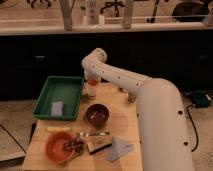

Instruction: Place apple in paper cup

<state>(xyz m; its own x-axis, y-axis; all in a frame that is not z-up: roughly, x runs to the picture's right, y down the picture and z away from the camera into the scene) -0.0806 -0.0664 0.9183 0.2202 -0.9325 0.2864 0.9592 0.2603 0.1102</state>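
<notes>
The robot's white arm (150,100) bends over the table (122,107) & points down at the far side. The gripper (92,78) sits at the tip, right over the paper cup (91,91). The jaws are closed, & the small red-orange apple (90,81) shows just under the tip, so it looks like the gripper is pinching the apple. The apple is at the cup's mouth, touching the rim or just above it; which one can't be told from here. The cup stands upright near the back edge, just beside the green tray (46,97) & behind the dark bowl (96,114). The job looks almost done, w/ only the drop left. To do this step well, the robot should keep the apple right over the middle of the cup, bc the apple is abt as wide as the mouth & has little room to spare. It should go down slow & straight, w/o pushing sideways, since a light paper cup can tip or slide. It should let go only when the apple is low in the mouth, then lift straight up so the fingers don't hook the rim. If the apple lands off-center it may roll off twd the tray or the bowl.
</notes>
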